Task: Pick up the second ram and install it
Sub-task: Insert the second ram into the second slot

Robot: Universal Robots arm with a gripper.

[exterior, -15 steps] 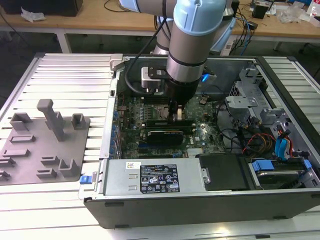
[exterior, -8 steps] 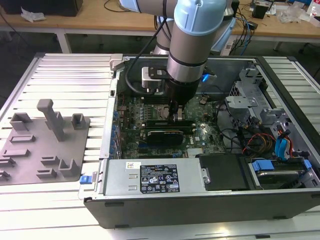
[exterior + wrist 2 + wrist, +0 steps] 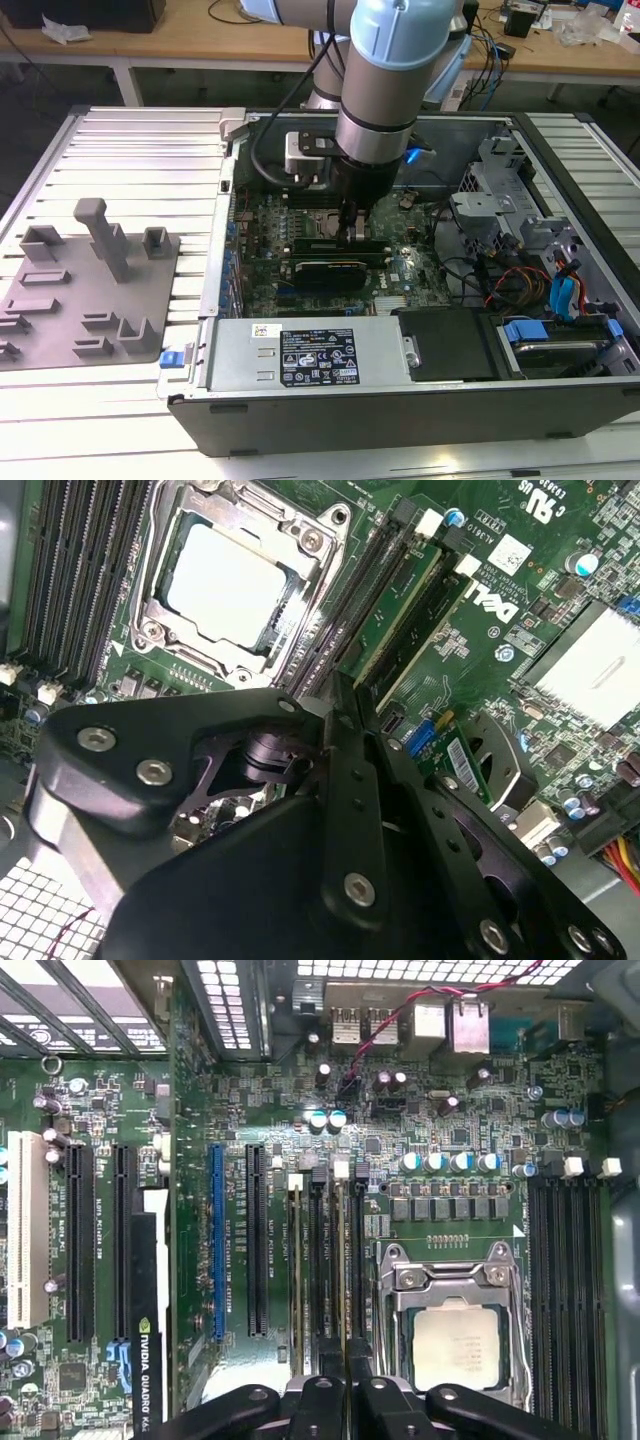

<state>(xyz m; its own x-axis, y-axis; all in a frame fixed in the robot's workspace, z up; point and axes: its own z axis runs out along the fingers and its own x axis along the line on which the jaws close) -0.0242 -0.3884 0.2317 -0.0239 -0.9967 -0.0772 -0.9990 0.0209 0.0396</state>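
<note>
Claw (image 3: 356,232) sits low over the motherboard (image 3: 400,275) at the centre of the exterior view, beneath the arm (image 3: 385,90), its fingers (image 3: 345,1390) drawn close together on the top edge of the memory stick (image 3: 343,1260). In the first wrist view the stick stands on edge in a slot just left of the processor (image 3: 455,1345), which lies lower right of the frame. Seating looks to be the step in hand; it calls for a straight, even press so both ends go home without tilting.
</note>
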